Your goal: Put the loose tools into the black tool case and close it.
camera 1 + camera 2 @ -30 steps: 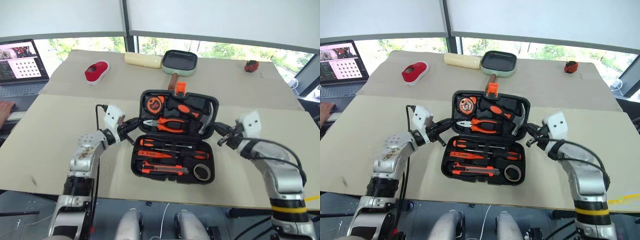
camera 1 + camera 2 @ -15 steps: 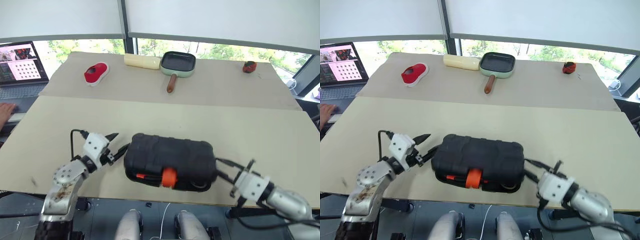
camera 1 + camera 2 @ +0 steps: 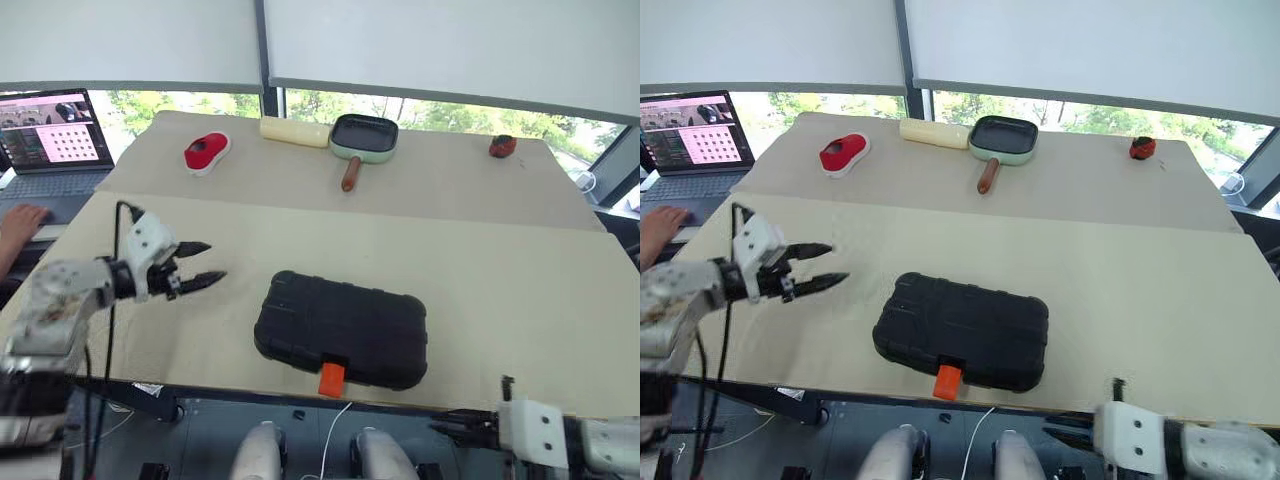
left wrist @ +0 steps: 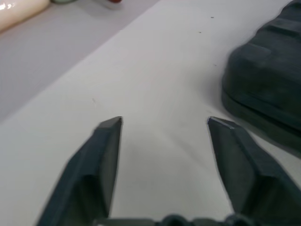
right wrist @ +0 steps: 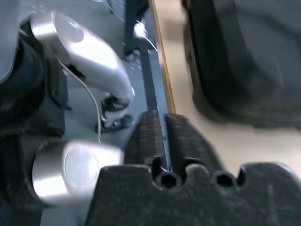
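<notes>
- Lying shut near the front edge of the table (image 3: 520,260), the black tool case (image 3: 340,328), lid down and textured shell up, with the small orange latch (image 3: 331,379) sticking out over the near rim.
- Showing no loose tools on the bare tabletop around it; judging them stowed inside, though not confirmable with the lid down.
- Hovering well off the case's left end, the left gripper (image 3: 203,263), fingers parted about halfway and holding nothing, tips aimed toward the case.
- Hanging below the table's near edge on the right, the right gripper (image 3: 452,429), fingers pressed together on nothing.
- Reading the step in hand as confirming closure: lid seeming seated, latch possibly not snapped, since the orange tab is jutting outward.
- Advising a flat press on the lid near the latch, steadying the case's far side with the other arm to stop sliding off the near edge.
- Keeping clear of the black square pan (image 3: 363,136), the red item (image 3: 206,153) and the laptop (image 3: 50,130) with a person's hand (image 3: 22,222) beside it at the far left.
</notes>
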Robot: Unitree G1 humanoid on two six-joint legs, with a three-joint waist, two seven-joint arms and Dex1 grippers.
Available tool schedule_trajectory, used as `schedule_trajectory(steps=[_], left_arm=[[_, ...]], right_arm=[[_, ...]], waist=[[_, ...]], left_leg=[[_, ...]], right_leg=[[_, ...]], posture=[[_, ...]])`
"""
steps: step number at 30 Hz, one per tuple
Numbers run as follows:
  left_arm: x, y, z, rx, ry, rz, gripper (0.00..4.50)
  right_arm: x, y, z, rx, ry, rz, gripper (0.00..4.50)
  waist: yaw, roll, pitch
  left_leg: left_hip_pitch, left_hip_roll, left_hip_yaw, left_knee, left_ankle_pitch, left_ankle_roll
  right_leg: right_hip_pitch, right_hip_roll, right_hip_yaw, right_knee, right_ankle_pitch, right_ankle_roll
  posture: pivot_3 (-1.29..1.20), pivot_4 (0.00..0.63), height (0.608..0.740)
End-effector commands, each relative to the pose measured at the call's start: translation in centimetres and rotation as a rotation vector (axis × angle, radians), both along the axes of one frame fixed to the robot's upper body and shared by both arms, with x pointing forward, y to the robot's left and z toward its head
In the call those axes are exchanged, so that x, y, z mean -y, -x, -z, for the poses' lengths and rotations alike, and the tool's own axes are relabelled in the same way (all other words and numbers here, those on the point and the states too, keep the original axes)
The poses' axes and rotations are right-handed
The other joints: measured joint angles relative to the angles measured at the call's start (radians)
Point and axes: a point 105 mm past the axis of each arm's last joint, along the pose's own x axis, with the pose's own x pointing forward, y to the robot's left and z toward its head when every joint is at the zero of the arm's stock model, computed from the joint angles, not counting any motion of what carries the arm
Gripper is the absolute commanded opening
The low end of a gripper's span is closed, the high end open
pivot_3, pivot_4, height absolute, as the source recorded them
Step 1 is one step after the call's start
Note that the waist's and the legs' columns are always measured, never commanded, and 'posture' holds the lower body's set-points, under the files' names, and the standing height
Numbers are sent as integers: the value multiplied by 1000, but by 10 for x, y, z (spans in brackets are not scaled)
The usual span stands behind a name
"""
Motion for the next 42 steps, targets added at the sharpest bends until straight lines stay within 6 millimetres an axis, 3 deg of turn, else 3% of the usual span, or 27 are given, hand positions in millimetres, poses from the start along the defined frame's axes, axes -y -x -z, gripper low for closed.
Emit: schedule_trajectory(steps=[1, 5, 10, 15, 19, 24, 27, 29, 32, 36, 42], left_arm=[[31, -19, 8, 27, -65, 139, 1448], [69, -29, 24, 32, -118, 280, 56], [104, -19, 44, -14, -183, 465, 56], [100, 12, 52, -121, -230, 627, 56], [96, 29, 41, -156, -199, 654, 56], [95, 19, 4, -114, -86, 543, 56], [106, 24, -23, -120, -1, 563, 56], [116, 32, -28, -121, -6, 613, 56], [133, 47, -2, -126, -134, 732, 56], [137, 45, 35, -100, -299, 778, 56], [142, 39, 47, -86, -316, 787, 56]], right_arm=[[-18, -9, 4, 1, 7, -6, 0], [-28, -23, 9, 13, 8, 11, 0], [-17, -62, 12, 82, 45, 138, 0], [11, -117, -2, 180, -13, 376, 0], [32, -151, -6, 215, -38, 516, 0], [37, -145, -16, 178, -49, 482, 0], [39, -126, -22, 119, -56, 440, 0], [37, -109, -25, 74, -49, 388, 0], [27, -85, -23, 13, -41, 331, 0], [14, -73, -19, -22, -55, 305, 0], [-3, -76, -8, -40, -68, 314, 0]], waist=[[0, -2, 0], [-1, -2, 0], [-13, -6, 2], [-28, -5, 2], [-27, -4, 2], [-7, -3, 3], [-1, -3, 3], [0, -3, 3], [-2, -2, 3], [-9, -2, 3], [-10, -2, 1]], left_leg=[[-2, 0, 1, 0, 1, 2], [-12, 0, 0, 1, 1, 2], [-14, 0, -1, 1, 0, 3], [-13, 0, -2, 1, 0, 2], [-13, 0, -2, 1, 0, 3], [-14, 1, -3, 1, 0, 3], [-14, 0, -3, 2, 0, 3], [-14, -1, -3, 2, 0, 3], [-13, -1, -4, 2, 0, 3], [-12, -1, -3, 2, 0, 3], [-3, 0, -3, 2, 0, 3]], right_leg=[[-1, 1, 0, 0, 3, 2], [-11, 3, 0, 2, 5, 7], [-12, 4, 0, 3, 4, 7], [-11, 4, 0, 3, 5, 7], [-11, 4, 0, 4, 4, 7], [-12, 4, -2, 4, 4, 7], [-12, 4, -2, 4, 4, 7], [-11, 3, -2, 4, 4, 8], [-10, 3, -2, 4, 4, 8], [-9, 4, -1, 4, 4, 8], [0, 4, -1, 3, 3, 8]], posture=[[0, 150, 740], [0, 150, 740], [0, 150, 740], [0, 150, 740], [0, 150, 740], [0, 150, 740], [0, 150, 740], [0, 150, 740], [0, 150, 740], [0, 150, 740], [0, 150, 740]])
